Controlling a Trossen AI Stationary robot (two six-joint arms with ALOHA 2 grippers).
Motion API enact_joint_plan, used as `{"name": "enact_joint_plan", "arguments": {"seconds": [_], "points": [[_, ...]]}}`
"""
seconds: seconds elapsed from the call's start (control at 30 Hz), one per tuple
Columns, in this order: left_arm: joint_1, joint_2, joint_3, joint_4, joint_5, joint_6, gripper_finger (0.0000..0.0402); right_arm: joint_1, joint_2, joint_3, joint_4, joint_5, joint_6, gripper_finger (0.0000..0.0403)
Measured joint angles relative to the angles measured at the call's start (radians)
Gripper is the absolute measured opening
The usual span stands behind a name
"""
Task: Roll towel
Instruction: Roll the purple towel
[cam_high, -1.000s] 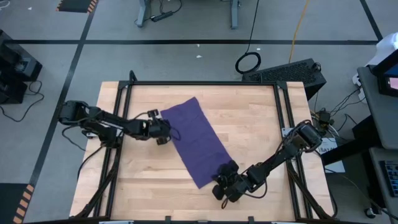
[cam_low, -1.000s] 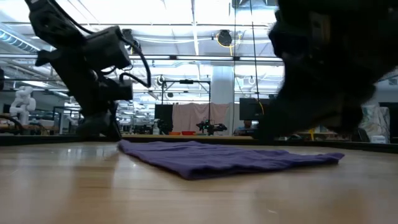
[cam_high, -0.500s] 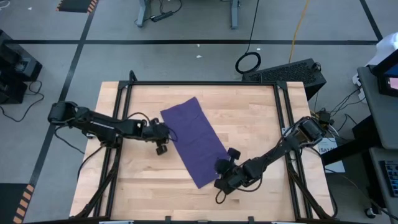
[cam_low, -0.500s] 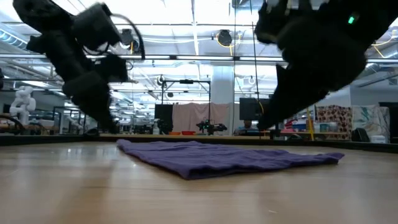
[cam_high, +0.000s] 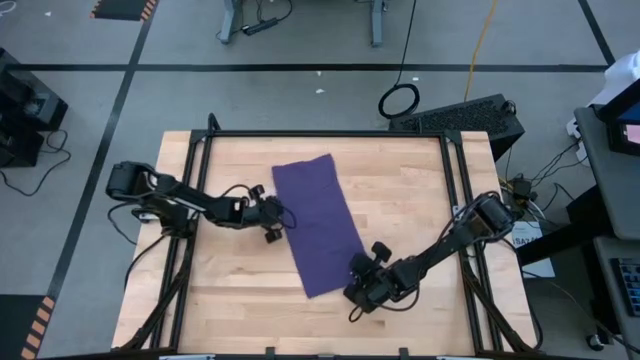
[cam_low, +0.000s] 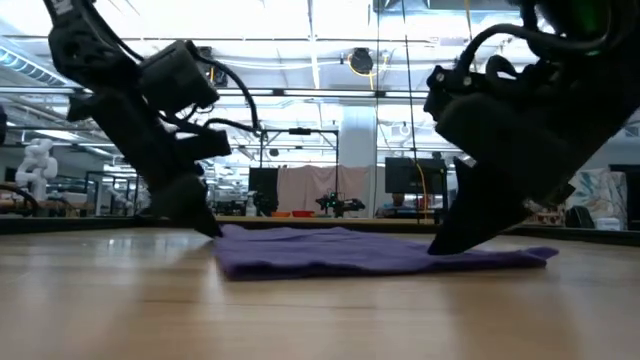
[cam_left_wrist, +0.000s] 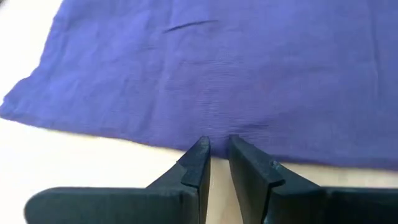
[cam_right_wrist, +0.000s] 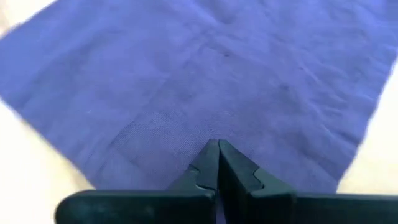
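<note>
The purple towel (cam_high: 318, 225) lies flat on the wooden table (cam_high: 420, 190), a long strip running from the far side to the near side, slightly slanted. My left gripper (cam_high: 277, 223) is at the middle of the towel's left long edge, with only a narrow gap between its fingers (cam_left_wrist: 214, 144). My right gripper (cam_high: 352, 284) is shut, its tips (cam_right_wrist: 217, 146) on the cloth near the towel's near right corner. In the low view the towel (cam_low: 380, 255) lies between the two arms. My left gripper presses its nearly closed fingertips (cam_left_wrist: 198, 152) down on the towel's left long edge (cam_left_wrist: 214, 132), slanting down from the table's left; the cloth lies flat on the table. My right gripper presses its shut fingertips (cam_right_wrist: 211, 152) on the cloth near the near right corner (cam_right_wrist: 186, 134), slanting down from the table's right and near side; the towel lies flat under them.
A black frame rail (cam_high: 330, 133) runs round the tabletop. Bare wood lies to the right of the towel (cam_high: 420, 210) and at the near left (cam_high: 230, 290). The room beyond shows shelves and equipment (cam_low: 320, 195).
The towel has turned on the table: its far end has swung toward the table's right, its near end toward the left, so it lies less slanted. My left gripper has gone right against the left edge. My right gripper has gone a little toward the far side.
</note>
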Motion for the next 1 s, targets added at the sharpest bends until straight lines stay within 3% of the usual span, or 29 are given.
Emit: {"name": "enact_joint_plan", "arguments": {"seconds": [0.23, 0.43, 0.57, 0.77, 1.0], "points": [[0.074, 0.020, 0.000, 0.149, 0.024, 0.161, 0.0067, 0.017, 0.031, -0.002, 0.228, -0.016, 0.058, 0.0000], [0.123, -0.003, 0.002, 0.113, 0.067, 0.218, 0.0067, 0.017, 0.006, -0.005, 0.210, -0.001, 0.034, 0.0000], [0.108, -0.065, 0.002, 0.045, 0.141, 0.161, 0.0067, 0.017, -0.050, -0.005, 0.184, -0.012, -0.099, 0.0000], [0.000, -0.133, 0.002, 0.054, 0.270, 0.037, 0.0067, 0.027, -0.156, -0.005, 0.150, -0.033, -0.402, 0.0000], [-0.226, -0.122, 0.002, 0.135, 0.256, -0.068, 0.0067, 0.069, -0.182, -0.005, 0.059, -0.034, -0.618, 0.0000]]}}
